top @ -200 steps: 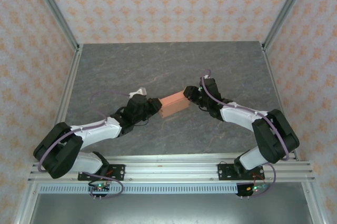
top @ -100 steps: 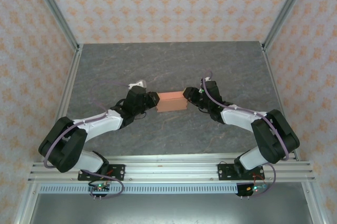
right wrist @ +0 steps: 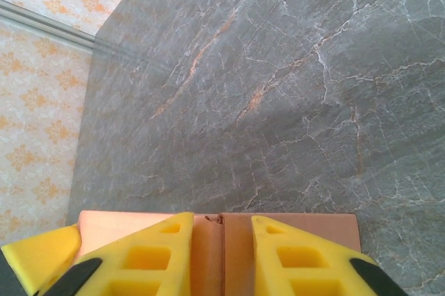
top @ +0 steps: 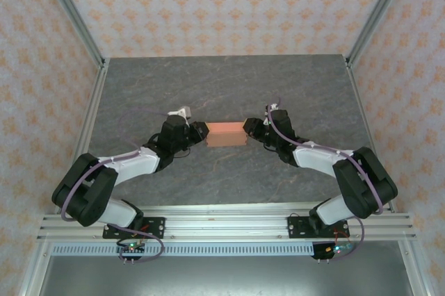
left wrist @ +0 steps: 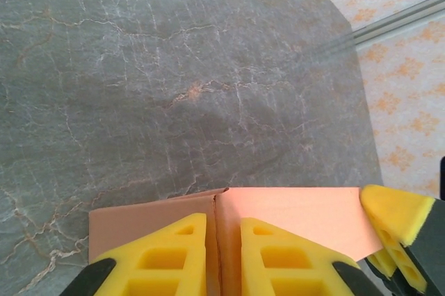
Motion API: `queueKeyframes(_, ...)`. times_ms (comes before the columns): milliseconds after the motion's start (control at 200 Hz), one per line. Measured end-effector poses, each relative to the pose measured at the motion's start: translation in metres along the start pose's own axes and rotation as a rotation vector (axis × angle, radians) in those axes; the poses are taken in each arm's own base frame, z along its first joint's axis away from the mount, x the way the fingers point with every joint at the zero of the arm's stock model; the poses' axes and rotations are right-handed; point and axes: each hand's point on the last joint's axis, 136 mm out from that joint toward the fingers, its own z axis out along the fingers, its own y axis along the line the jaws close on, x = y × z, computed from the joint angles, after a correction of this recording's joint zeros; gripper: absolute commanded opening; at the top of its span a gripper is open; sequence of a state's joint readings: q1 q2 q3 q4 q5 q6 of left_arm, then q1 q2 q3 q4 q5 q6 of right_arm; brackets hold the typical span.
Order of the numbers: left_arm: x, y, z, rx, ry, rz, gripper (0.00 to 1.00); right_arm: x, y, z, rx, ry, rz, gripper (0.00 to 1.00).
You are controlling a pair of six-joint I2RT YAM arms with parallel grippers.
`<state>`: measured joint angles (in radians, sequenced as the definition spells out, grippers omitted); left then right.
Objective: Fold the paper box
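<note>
1. The paper box [top: 226,129] is sitting near the middle of the table [top: 292,87]. It looks lifted a little, with a shadow under it. It is lying long-ways from 9 o'clock to 3 o'clock.
2. The left fingers [left wrist: 174,254] are closing on the box's 9 o'clock end. They are pinching a thin edge of card between them.
3. The right fingers [right wrist: 299,258] are gripping the 3 o'clock end. A wider bit of card is sitting between them.
4. I think the card is thin and soft. If the two arms are pulling away from each other, it could be tearing or sliding out of one pinch.
5. If they are pushing toward each other too hard, the box could be bending in the middle and getting a wrong crease.
6. If one arm is turning more than the other, the box could be twisting and the folded sides could be popping open.
7. If one pinch is slipping, the box could be swinging down from the other end and falling on the table.
</note>
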<state>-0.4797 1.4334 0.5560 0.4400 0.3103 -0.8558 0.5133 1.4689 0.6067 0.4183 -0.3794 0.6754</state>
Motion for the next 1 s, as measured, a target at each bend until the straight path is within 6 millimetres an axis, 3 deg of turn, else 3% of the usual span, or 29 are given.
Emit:
queueKeyframes(260, 0.002, 0.002, 0.0, 0.066, -0.007, -0.079, 0.12, -0.002, -0.002, 0.004, -0.036, -0.02, 0.0, 0.17)
queueKeyframes(495, 0.002, 0.0, -0.004, 0.063, 0.019, -0.103, 0.35, -0.005, 0.0, 0.004, -0.038, -0.027, 0.001, 0.17)
queueKeyframes(786, 0.015, 0.008, -0.024, -0.021, 0.086, -0.113, 0.47, 0.005, 0.006, 0.003, -0.04, 0.002, -0.01, 0.17)
queueKeyframes(1001, 0.02, 0.012, -0.028, -0.041, 0.106, -0.125, 0.58, 0.007, 0.007, 0.002, -0.037, 0.008, -0.01, 0.17)
